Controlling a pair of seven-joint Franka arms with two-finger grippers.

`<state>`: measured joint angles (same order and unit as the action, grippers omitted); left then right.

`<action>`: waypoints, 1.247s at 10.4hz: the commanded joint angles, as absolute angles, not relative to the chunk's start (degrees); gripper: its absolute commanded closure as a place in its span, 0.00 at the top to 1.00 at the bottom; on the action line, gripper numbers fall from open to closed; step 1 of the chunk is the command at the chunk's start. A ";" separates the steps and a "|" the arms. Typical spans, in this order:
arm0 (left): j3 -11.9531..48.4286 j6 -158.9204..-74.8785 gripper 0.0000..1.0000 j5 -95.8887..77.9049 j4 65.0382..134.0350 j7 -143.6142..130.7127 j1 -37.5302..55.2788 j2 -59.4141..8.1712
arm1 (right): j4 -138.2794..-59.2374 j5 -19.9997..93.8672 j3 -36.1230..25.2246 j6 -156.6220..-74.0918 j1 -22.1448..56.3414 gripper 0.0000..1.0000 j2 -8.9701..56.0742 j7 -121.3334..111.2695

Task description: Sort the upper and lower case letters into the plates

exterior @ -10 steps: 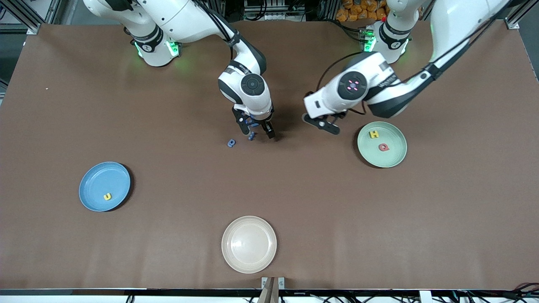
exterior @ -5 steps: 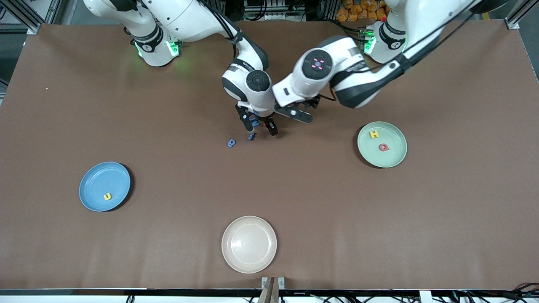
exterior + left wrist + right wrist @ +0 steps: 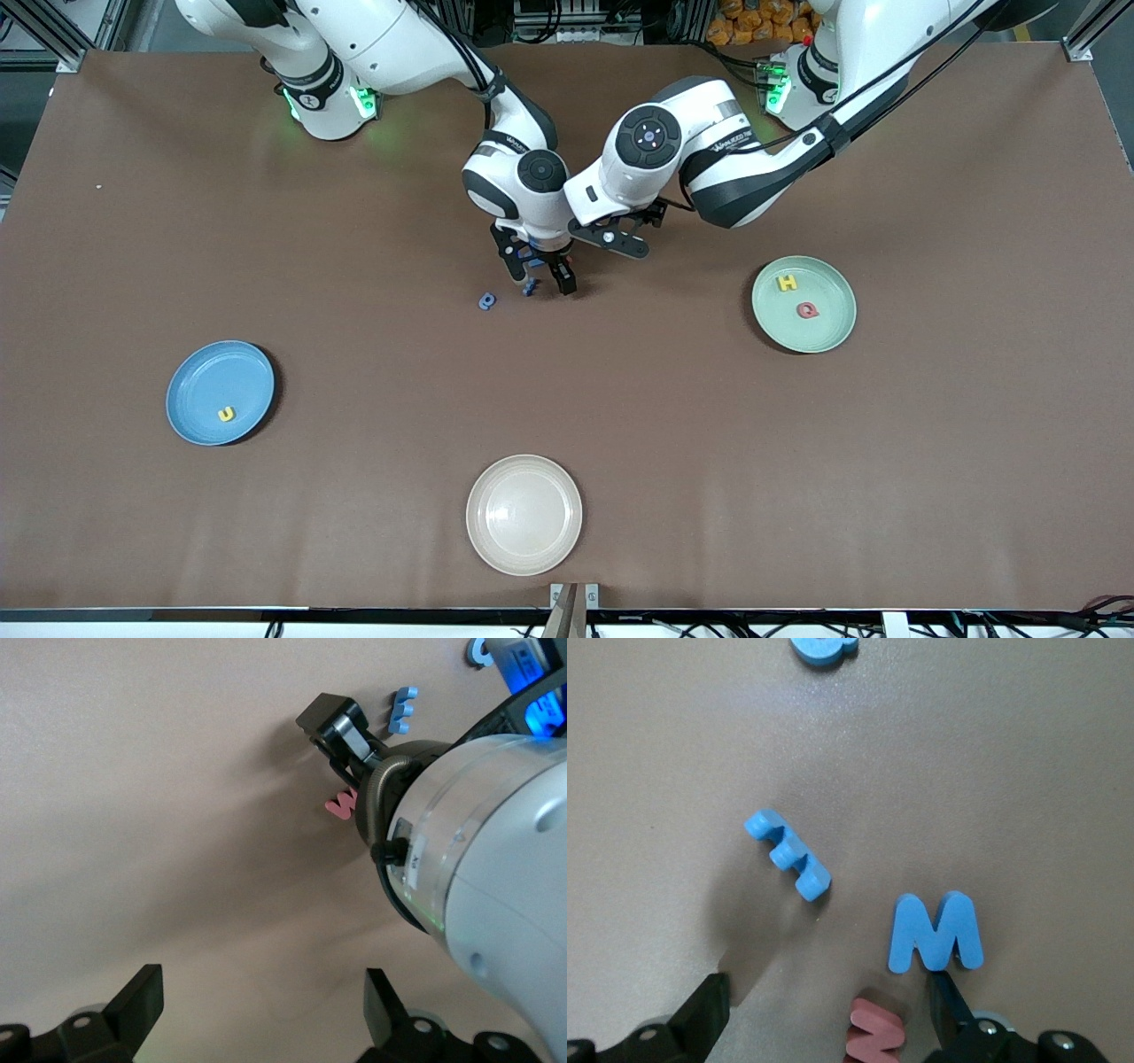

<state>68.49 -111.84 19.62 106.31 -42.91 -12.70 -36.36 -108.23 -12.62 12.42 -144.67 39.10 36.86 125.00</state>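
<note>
Sorting is partway: you have H (image 3: 787,283) and Q (image 3: 806,310) in the green plate (image 3: 833,332), u (image 3: 227,414) in the blue plate (image 3: 199,390), while loose letters (image 3: 788,855) wait mid-frame under both empty, wide-open pincers, right pincer (image 3: 537,273) and left pincer (image 3: 611,241).

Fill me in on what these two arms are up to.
They are sorting toy letters into plates. The green plate holds H and Q; the blue plate holds u. The right gripper, open, hangs over loose letters mid-table. The left gripper, open and empty, is beside it.
</note>
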 commanded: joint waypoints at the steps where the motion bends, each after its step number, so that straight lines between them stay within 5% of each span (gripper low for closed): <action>1: 68.12 -109.97 1.00 18.28 104.94 -41.59 -13.35 -36.13 | -107.05 -14.77 13.27 -145.46 39.99 1.00 37.53 129.55; 13: 68.20 -106.88 1.00 18.19 105.38 -33.84 -17.05 -35.95 | -107.49 -15.82 13.62 -145.11 40.43 1.00 37.62 130.69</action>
